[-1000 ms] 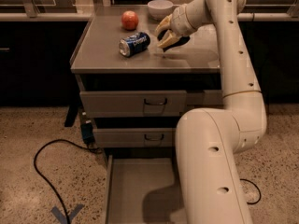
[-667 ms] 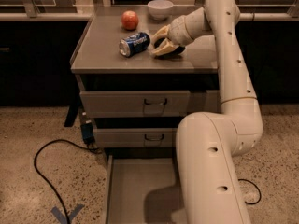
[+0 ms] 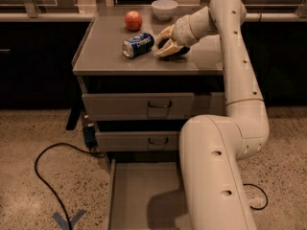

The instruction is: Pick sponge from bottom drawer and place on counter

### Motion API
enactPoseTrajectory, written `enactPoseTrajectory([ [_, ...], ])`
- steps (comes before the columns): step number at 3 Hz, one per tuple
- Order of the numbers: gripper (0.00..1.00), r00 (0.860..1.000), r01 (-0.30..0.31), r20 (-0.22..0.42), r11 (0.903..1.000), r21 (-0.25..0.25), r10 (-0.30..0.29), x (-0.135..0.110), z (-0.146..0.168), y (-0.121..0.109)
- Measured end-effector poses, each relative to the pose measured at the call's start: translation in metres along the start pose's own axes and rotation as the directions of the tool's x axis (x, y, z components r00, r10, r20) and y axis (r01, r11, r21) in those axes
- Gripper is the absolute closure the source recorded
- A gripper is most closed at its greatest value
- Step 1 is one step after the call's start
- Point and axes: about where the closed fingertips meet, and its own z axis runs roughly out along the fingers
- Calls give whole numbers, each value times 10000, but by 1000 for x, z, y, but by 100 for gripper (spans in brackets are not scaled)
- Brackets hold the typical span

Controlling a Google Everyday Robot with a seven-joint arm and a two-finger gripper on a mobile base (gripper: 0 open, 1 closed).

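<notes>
Warm, rather dim light falls from overhead. The tabletop point(image 3: 110, 63) catches most of it and shows a dull, even sheen without hard glare. The can point(image 3: 137, 44) carries a small glint, and the bowl point(image 3: 164, 7) is the whitest spot. The pale arm point(image 3: 235, 80) is bright on top and shades off below. The claw point(image 3: 169, 46) sits low on the tabletop just right of the can. The dark patch under it, perhaps the sponge point(image 3: 178, 49), merges with shadow. The arm's shadow darkens the right of the bottom drawer point(image 3: 134, 190). The gaps under the tabletop are nearly black.
</notes>
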Motion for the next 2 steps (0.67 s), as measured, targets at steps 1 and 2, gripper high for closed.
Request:
enactPoseTrajectory([
  [1,57,10000,0,0,10000,0,0,0,0,0],
  [2,34,10000,0,0,10000,0,0,0,0,0],
])
